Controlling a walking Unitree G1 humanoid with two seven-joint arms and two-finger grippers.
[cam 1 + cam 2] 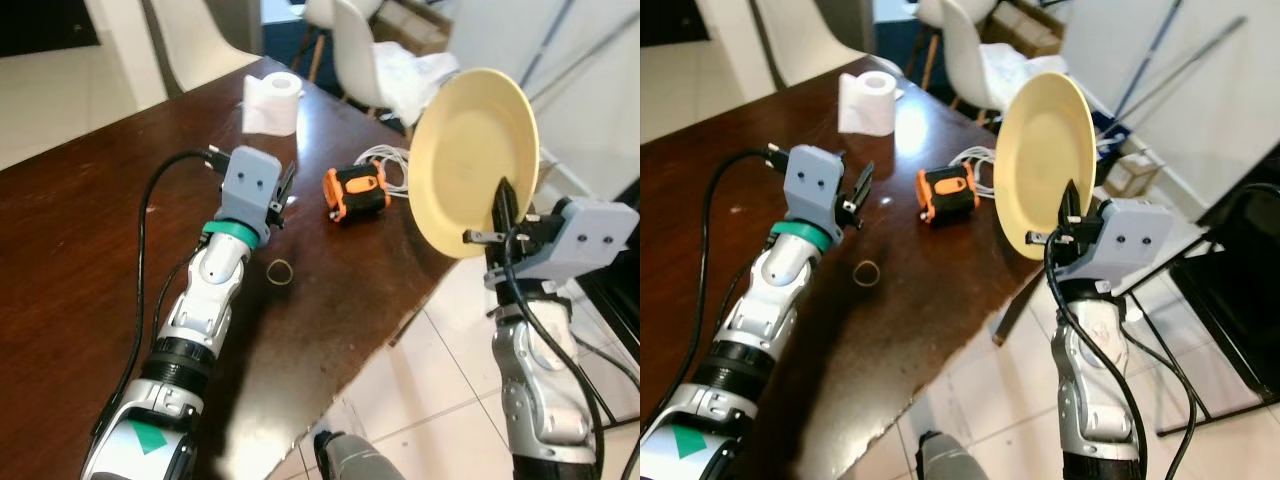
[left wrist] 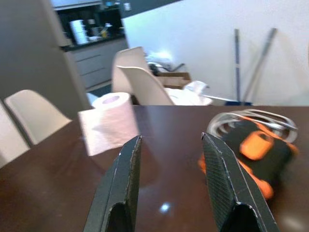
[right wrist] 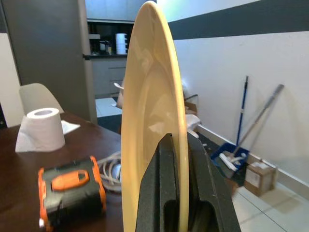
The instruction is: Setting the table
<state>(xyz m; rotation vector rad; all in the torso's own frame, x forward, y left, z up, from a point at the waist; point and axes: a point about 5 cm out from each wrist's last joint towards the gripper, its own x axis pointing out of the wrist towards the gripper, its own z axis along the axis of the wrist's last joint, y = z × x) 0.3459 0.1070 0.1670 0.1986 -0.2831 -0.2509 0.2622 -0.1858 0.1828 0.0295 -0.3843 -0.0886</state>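
dark wood table point(image 1: 90, 230), white chairs point(image 1: 355, 40) behind, tiled floor to the right. right gripper point(image 1: 500, 222) clamps the rim of a yellow plate point(image 1: 470, 150), held on edge off the table's right edge. left gripper point(image 1: 283, 188) hovers over the table, fingers parted, empty. ahead of it: paper roll point(image 1: 272, 103), orange-black device point(image 1: 356, 192) beside a white cable coil point(image 1: 385, 160). a ring point(image 1: 280, 270) lies near the left wrist.

I was steering through a home dining area: a dark wooden desk point(image 1: 90, 230), white shell chairs point(image 1: 355, 45), tiled floor point(image 1: 420, 380), kitchen counter point(image 2: 94, 60) beyond.
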